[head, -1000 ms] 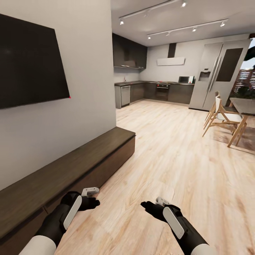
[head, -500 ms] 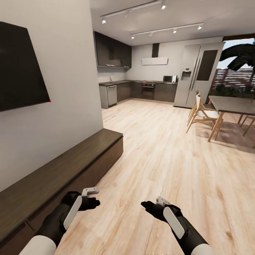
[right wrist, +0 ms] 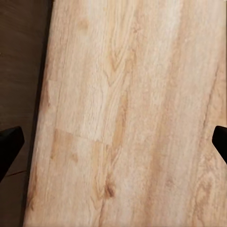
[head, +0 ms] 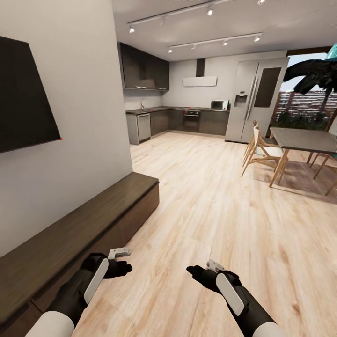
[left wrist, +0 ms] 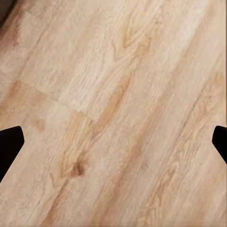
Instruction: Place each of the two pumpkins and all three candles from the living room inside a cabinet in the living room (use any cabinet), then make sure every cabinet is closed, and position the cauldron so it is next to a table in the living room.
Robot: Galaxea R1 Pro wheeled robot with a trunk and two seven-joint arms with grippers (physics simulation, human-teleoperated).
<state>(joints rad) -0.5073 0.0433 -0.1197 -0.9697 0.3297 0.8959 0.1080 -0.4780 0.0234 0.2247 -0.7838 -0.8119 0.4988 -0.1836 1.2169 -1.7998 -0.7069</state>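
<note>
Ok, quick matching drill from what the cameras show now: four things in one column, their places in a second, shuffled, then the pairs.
Things:
1. cabinet
2. dining table
3. fridge
4. left claw

Places or states:
A. far end of the kitchen, tall and silver
B. open, above bare wood floor
C. low along the wall, on the robot's left
D. on the robot's right, wooden chairs beside it

Pairs: 1-C, 2-D, 3-A, 4-B
</note>
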